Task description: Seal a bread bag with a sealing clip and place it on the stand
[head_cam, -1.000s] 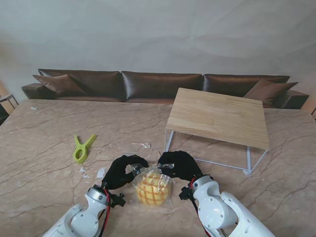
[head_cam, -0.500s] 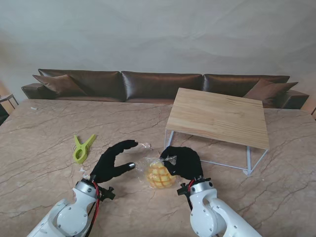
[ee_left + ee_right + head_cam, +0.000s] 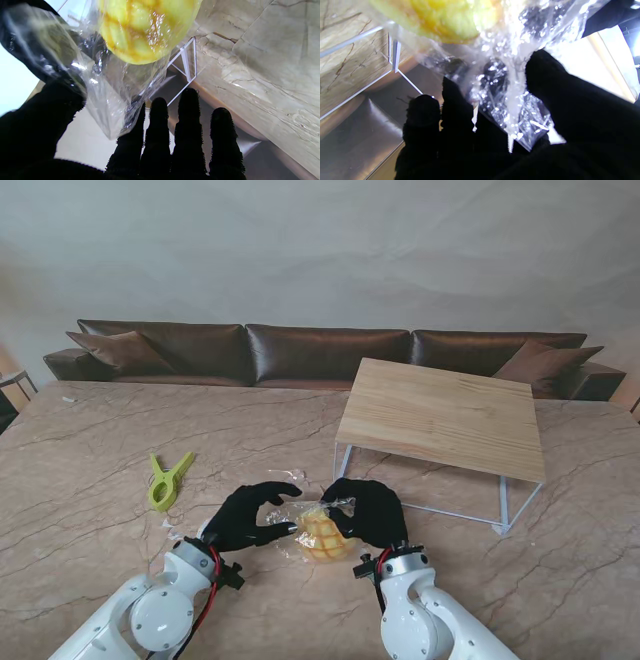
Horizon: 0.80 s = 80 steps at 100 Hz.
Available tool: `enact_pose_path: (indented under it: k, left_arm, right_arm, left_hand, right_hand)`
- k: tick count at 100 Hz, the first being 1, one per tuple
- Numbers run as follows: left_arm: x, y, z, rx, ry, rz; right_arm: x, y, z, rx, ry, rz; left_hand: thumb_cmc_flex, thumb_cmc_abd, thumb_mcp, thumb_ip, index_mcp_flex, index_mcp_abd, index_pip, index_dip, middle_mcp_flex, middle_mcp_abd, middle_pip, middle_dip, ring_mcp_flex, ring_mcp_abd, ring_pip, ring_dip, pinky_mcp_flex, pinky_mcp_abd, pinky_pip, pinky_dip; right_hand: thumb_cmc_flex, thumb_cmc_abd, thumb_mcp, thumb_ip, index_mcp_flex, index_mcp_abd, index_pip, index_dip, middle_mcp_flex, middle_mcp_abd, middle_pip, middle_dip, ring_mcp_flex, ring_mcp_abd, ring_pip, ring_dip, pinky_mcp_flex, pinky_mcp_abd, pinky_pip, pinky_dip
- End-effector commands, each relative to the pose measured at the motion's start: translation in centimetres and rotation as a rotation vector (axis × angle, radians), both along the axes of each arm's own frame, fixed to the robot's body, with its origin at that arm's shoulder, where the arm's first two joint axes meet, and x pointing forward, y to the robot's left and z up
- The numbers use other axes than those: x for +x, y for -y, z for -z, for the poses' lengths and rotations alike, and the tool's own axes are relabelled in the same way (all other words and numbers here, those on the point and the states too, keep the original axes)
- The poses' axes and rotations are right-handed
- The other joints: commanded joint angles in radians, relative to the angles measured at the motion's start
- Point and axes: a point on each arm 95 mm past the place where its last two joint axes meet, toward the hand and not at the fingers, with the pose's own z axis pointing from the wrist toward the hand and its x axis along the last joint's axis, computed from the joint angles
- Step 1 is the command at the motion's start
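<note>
Stand view: right hand point(image 3: 366, 511) fingers grasp bread bag point(image 3: 318, 532); left hand point(image 3: 246, 517) fingers released beside it.

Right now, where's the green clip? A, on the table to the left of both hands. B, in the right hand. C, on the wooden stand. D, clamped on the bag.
A: in the stand's view the clip lies on the table, left of the left hand and apart from it; the right hand grips the bag, and the stand top shows nothing on it.
</note>
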Motion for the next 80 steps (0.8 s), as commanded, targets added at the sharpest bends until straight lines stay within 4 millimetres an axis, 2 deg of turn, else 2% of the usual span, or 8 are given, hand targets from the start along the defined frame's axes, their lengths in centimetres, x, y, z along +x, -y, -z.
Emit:
enact_pose_path:
  k: [1, 7, 12, 28, 45, 52, 74, 80]
  left_arm:
    - [0.1, 0.4, 0.5, -0.001, -0.005, -0.013]
    - [0.2, 0.8, 0.8, -0.008, -0.003, -0.021]
    - [0.4, 1.1, 1.0, -0.028, 0.003, -0.029]
    - [0.7, 2.0, 1.5, -0.087, -0.007, -0.021]
    - [0.6, 2.1, 1.2, -0.113, 0.012, -0.026]
    - [0.5, 2.0, 0.9, -0.114, 0.018, -0.021]
    - [0.0, 1.7, 0.4, -0.096, 0.047, 0.0]
    - [-0.1, 1.5, 0.3, -0.088, 0.05, 0.003]
  right_arm:
    - [-0.4, 0.0, 0.3, 0.016, -0.009, 0.004]
    - [-0.4, 0.1, 0.5, 0.036, -0.019, 0.005]
    - [-0.4, 0.2, 0.6, 0.049, -0.024, 0.003]
    - [-0.5, 0.6, 0.7, 0.056, -0.041, -0.002]
    - [-0.6, 1.2, 0.5, 0.047, -0.094, -0.02]
    - [-0.7, 1.5, 0.5, 0.036, -0.121, -0.036]
    - [-0.4, 1.4, 0.6, 0.025, -0.172, -0.072]
    - [-0.2, 1.3, 0.7, 0.036, -0.175, -0.08]
  left_hand:
    - [0.044, -0.042, 0.049, 0.006, 0.03, -0.069, 0.124, 0.068, 0.073, -0.054, 0.046, 0.041, 0.066, -0.012, 0.061, 0.07, 0.03, -0.016, 0.077, 0.043]
    - [0.087, -0.022, 0.078, 0.008, 0.084, -0.12, 0.224, 0.122, 0.163, -0.074, 0.087, 0.075, 0.137, -0.013, 0.136, 0.132, 0.074, -0.008, 0.161, 0.076]
    - [0.22, -0.073, -0.004, -0.076, 0.159, -0.2, 0.373, 0.039, 0.288, -0.072, 0.12, 0.085, 0.241, -0.01, 0.221, 0.18, 0.142, 0.015, 0.256, 0.114]
    - [0.379, -0.017, 0.094, -0.062, 0.223, -0.404, 0.558, 0.138, 0.589, -0.089, -0.016, 0.391, 0.4, 0.028, 0.433, 0.283, 0.247, 0.046, 0.427, 0.166]
    - [0.402, -0.02, 0.132, -0.067, 0.239, -0.428, 0.509, 0.375, 0.605, -0.114, 0.037, 0.555, 0.407, 0.041, 0.486, 0.347, 0.238, 0.048, 0.444, 0.177]
    - [0.411, -0.012, 0.127, -0.066, 0.24, -0.426, 0.507, 0.394, 0.601, -0.12, 0.051, 0.58, 0.402, 0.043, 0.488, 0.352, 0.227, 0.045, 0.439, 0.176]
    - [0.405, -0.021, 0.133, -0.06, 0.25, -0.42, 0.485, 0.408, 0.611, -0.13, 0.055, 0.597, 0.407, 0.036, 0.488, 0.356, 0.23, 0.041, 0.436, 0.176]
    - [0.396, -0.027, 0.145, -0.06, 0.25, -0.409, 0.48, 0.398, 0.615, -0.133, 0.055, 0.598, 0.413, 0.032, 0.49, 0.356, 0.236, 0.035, 0.435, 0.173]
  right_hand:
    - [0.008, -0.012, 0.05, -0.001, 0.032, -0.054, 0.052, 0.034, 0.035, -0.008, 0.033, 0.008, 0.02, -0.032, 0.005, 0.011, -0.003, 0.0, 0.019, -0.009]
    - [0.008, -0.012, 0.051, -0.001, 0.03, -0.054, 0.051, 0.035, 0.034, -0.007, 0.032, 0.009, 0.019, -0.033, 0.004, 0.011, -0.005, 0.0, 0.018, -0.01]
    - [0.007, -0.009, 0.052, -0.001, 0.03, -0.052, 0.052, 0.037, 0.034, -0.007, 0.032, 0.009, 0.019, -0.033, 0.004, 0.011, -0.007, 0.0, 0.016, -0.011]
    - [0.001, -0.007, 0.053, -0.002, 0.029, -0.054, 0.052, 0.045, 0.029, -0.012, 0.034, 0.014, 0.014, -0.034, 0.002, 0.011, -0.012, 0.003, 0.009, -0.015]
    - [-0.034, -0.107, 0.015, -0.038, -0.1, 0.034, -0.047, -0.016, -0.104, -0.02, -0.085, -0.084, 0.003, -0.035, -0.169, -0.094, -0.025, 0.029, -0.061, -0.059]
    - [-0.118, -0.087, 0.032, 0.13, -0.197, 0.157, -0.284, 0.081, -0.207, -0.003, -0.158, -0.217, 0.01, -0.035, -0.26, -0.168, -0.023, 0.031, -0.088, -0.082]
    - [-0.115, -0.071, 0.027, 0.139, -0.221, 0.165, -0.245, 0.026, -0.142, 0.005, -0.143, -0.305, 0.077, -0.026, -0.24, -0.166, 0.043, 0.024, -0.017, -0.067]
    - [-0.029, -0.052, -0.002, -0.015, -0.123, 0.057, -0.006, -0.169, -0.011, -0.008, -0.118, -0.293, 0.125, -0.024, -0.18, -0.141, 0.086, 0.025, 0.044, -0.052]
